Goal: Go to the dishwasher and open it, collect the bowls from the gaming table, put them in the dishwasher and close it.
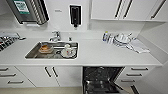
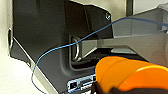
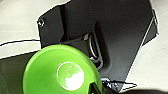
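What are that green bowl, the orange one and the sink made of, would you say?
The green bowl looks like glossy plastic: an even bright colour with a white glare spot in its base. The orange bowl seems plastic too, smooth and evenly coloured with a softer sheen. The sink appears to be brushed steel, grey and dully reflective, set into a plain white counter whose material I cannot tell.

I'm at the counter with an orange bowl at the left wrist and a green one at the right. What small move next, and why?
Probably bend and lower the green bowl toward the open dishwasher. Its door is already down and the dark racks show below the white counter, just right of the sink, so nothing needs opening first. The orange bowl can follow. Both bowls appear to be held in the wrist views.
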Robot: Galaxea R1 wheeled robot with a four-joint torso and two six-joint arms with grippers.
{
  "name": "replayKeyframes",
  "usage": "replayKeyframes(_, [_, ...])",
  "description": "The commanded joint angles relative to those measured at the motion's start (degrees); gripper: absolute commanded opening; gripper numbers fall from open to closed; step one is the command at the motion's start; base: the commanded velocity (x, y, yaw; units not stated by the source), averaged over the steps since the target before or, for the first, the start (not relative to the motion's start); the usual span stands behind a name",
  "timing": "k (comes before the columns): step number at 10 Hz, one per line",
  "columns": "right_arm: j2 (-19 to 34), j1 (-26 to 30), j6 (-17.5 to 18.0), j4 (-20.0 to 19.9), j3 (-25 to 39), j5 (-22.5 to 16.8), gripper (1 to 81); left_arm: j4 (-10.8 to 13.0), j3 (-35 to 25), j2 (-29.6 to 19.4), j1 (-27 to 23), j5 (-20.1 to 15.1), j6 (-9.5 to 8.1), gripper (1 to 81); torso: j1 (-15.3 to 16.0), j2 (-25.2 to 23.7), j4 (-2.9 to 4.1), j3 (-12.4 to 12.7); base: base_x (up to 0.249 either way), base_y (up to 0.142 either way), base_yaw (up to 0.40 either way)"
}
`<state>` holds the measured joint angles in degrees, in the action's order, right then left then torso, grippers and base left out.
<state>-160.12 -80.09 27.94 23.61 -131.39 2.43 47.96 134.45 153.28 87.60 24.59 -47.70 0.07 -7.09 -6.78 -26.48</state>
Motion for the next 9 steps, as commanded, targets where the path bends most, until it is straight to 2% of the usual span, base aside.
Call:
replayKeyframes(1, [1.2,1.5,0.1,0.0,1.1,-2.9,1.0,0.1,-16.7,-15.6,-1.0,2.0,-1.34,1.0,0.0,0.0,0.0,0.0,0.0,0.0,0.0])
replayKeyframes(5, [1.3,1.6,0.1,0.1,1.2,-2.8,1.0,-0.8,-28.1,-24.3,-7.2,1.2,-1.52,1.0,0.0,0.0,0.0,0.0,0.0,0.0,0.0])
replayKeyframes(6, [1.3,1.6,0.1,0.1,1.3,-2.8,1.0,-0.8,-31.5,-26.4,-9.3,-0.1,-1.78,1.0,0.0,0.0,-0.02,0.0,0.0,0.0,0.0])
replayKeyframes(9, [1.4,2.0,0.1,0.0,1.5,-2.8,1.0,-0.9,-47.2,-32.3,-19.1,-15.7,-1.78,1.0,0.0,0.0,-0.02,0.0,0.0,0.0,0.0])
